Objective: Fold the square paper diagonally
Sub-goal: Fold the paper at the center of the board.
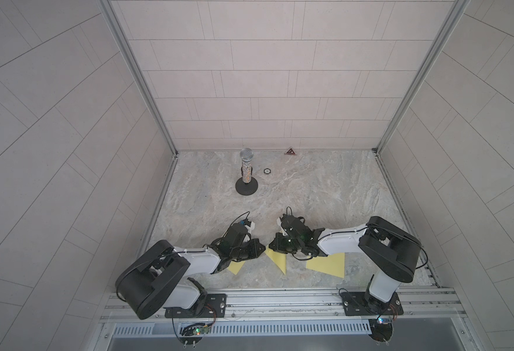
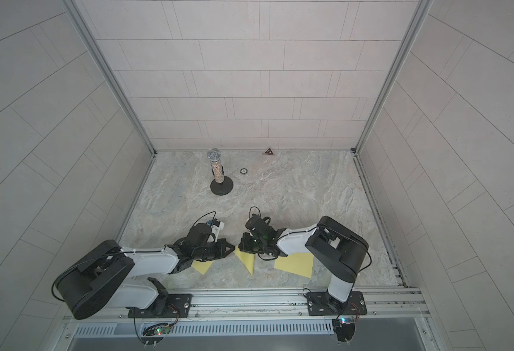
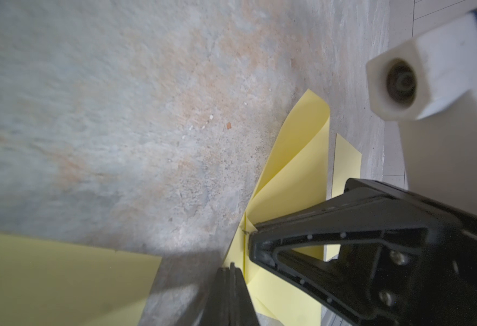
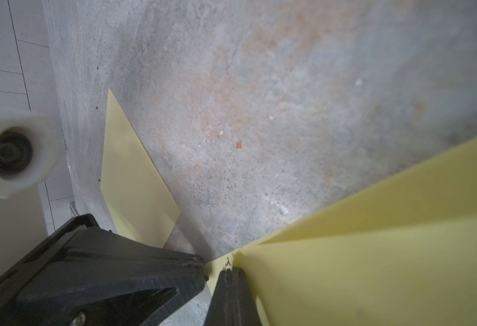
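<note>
A marbled grey-beige table [image 1: 310, 197] inside pale tiled walls is carrying three pale yellow sheets near the robot's edge. The square paper [image 1: 277, 262] [image 2: 246, 259], the middle sheet, is lying between the two hands and showing as a narrow triangle in both top views. In the left wrist view the square paper [image 3: 296, 169] is sitting loosely doubled over, its layers fanning apart and the upper one arching. The left hand [image 1: 262, 249] and right hand [image 1: 271, 245] are both pinched shut, tips meeting at the paper's far corner. Whether either is gripping it is unclear. A microphone [image 1: 246, 170] is standing well behind.
</note>
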`<state>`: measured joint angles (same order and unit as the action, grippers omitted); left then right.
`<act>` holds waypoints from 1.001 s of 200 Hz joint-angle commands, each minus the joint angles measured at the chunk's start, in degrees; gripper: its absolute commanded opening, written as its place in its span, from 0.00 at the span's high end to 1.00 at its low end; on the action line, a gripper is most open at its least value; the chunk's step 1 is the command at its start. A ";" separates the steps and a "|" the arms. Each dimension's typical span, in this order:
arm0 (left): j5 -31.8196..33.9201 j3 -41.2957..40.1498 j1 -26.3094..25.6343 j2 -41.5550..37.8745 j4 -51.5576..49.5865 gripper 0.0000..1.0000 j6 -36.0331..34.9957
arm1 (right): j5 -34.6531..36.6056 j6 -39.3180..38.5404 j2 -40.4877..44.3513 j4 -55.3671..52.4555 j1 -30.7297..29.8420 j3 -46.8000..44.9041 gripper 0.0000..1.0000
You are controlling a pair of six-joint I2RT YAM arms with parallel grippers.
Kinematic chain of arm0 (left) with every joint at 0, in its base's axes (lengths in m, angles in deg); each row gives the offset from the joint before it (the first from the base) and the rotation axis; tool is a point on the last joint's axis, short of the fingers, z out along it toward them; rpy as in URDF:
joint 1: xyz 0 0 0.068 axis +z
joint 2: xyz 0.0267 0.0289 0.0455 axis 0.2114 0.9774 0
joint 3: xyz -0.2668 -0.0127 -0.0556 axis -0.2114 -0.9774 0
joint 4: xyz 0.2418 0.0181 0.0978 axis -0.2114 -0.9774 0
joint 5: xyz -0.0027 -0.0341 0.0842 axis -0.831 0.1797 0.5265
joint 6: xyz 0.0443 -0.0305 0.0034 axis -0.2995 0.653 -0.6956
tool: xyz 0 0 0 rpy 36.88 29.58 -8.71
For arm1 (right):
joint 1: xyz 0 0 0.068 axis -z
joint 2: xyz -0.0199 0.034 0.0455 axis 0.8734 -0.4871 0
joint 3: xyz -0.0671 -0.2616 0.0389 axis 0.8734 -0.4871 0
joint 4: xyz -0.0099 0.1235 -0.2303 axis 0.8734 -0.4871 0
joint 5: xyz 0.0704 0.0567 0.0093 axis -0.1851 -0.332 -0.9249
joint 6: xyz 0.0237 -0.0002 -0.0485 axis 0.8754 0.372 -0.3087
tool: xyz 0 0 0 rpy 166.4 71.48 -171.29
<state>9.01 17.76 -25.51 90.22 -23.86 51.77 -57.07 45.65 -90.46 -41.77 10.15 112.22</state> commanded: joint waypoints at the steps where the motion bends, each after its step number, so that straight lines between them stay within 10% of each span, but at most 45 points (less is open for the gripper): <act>1: 1.03 0.11 0.28 -2.10 -1.33 1.00 -0.77 | 1.22 -0.71 -0.17 -5.18 -0.65 -0.26 1.00; 200: 4.56 0.13 0.31 0.45 -5.65 1.00 -2.96 | 2.98 -1.76 1.89 -7.72 -1.38 1.52 1.00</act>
<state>10.19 17.98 -25.51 91.40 -23.53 50.77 -56.00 45.00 -90.15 -44.72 9.32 113.51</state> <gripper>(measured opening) 0.048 0.041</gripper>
